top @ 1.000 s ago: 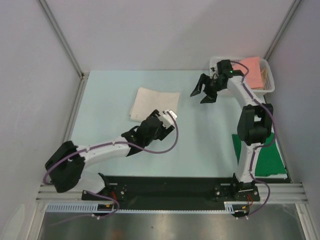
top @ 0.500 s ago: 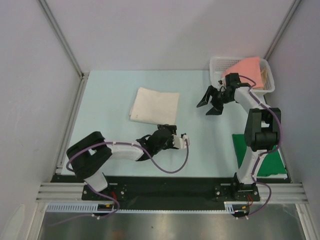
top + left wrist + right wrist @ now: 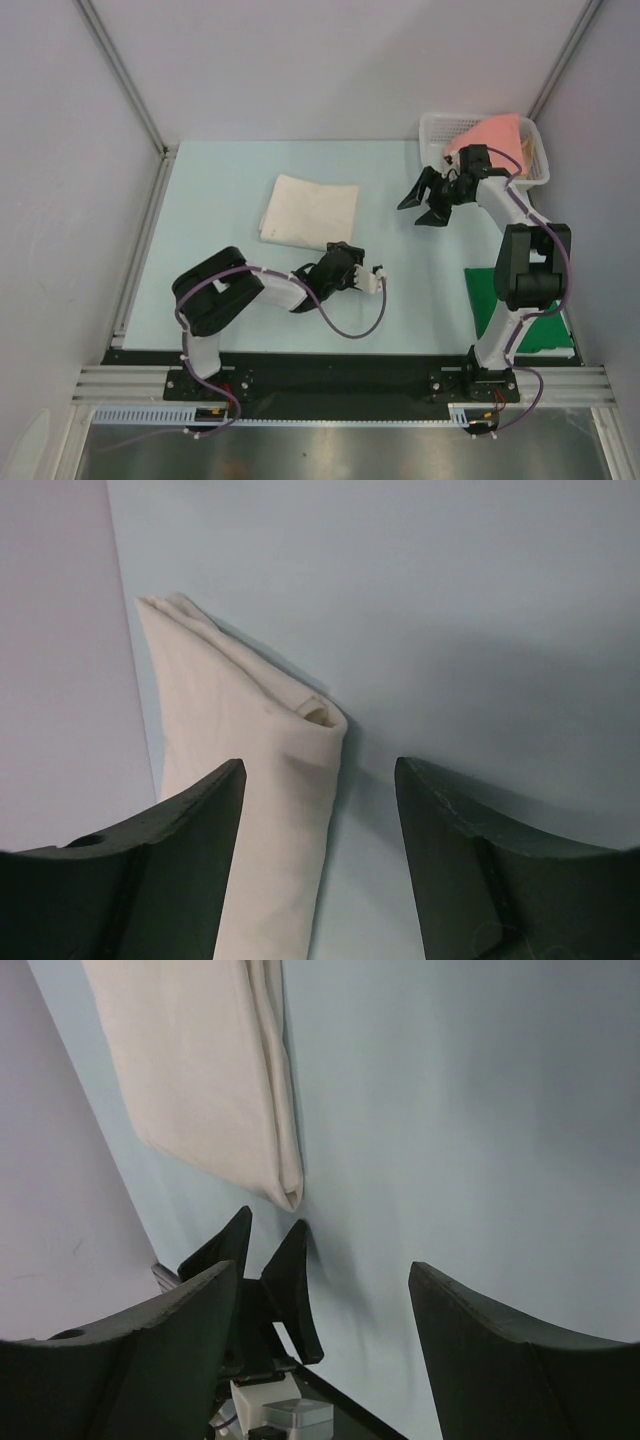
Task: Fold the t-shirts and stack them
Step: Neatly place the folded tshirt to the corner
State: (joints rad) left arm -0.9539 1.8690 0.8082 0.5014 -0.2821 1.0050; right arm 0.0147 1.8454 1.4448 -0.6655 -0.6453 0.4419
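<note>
The cream-white t-shirt (image 3: 310, 210) lies folded flat on the table left of centre. My left gripper (image 3: 332, 262) is open and empty, low at the shirt's near right corner; in the left wrist view the shirt (image 3: 250, 780) lies between and ahead of the gripper (image 3: 320, 767). My right gripper (image 3: 424, 196) is open and empty, held above bare table right of the shirt. Its wrist view shows the gripper (image 3: 320, 1272), the shirt (image 3: 200, 1070) and the left gripper's fingers (image 3: 290, 1280). The salmon-pink t-shirt (image 3: 495, 140) lies in the basket. The dark green t-shirt (image 3: 535, 320) lies at the near right, partly behind the right arm.
A white lattice basket (image 3: 432, 125) stands at the far right corner. Grey walls and metal rails (image 3: 140, 250) bound the pale blue table (image 3: 220, 180). The left arm's purple cable (image 3: 350, 325) loops over the table near the front edge.
The left arm has folded back, drawing its gripper off the cream shirt's near edge to its near right corner. The right gripper has swung a little right and nearer.
</note>
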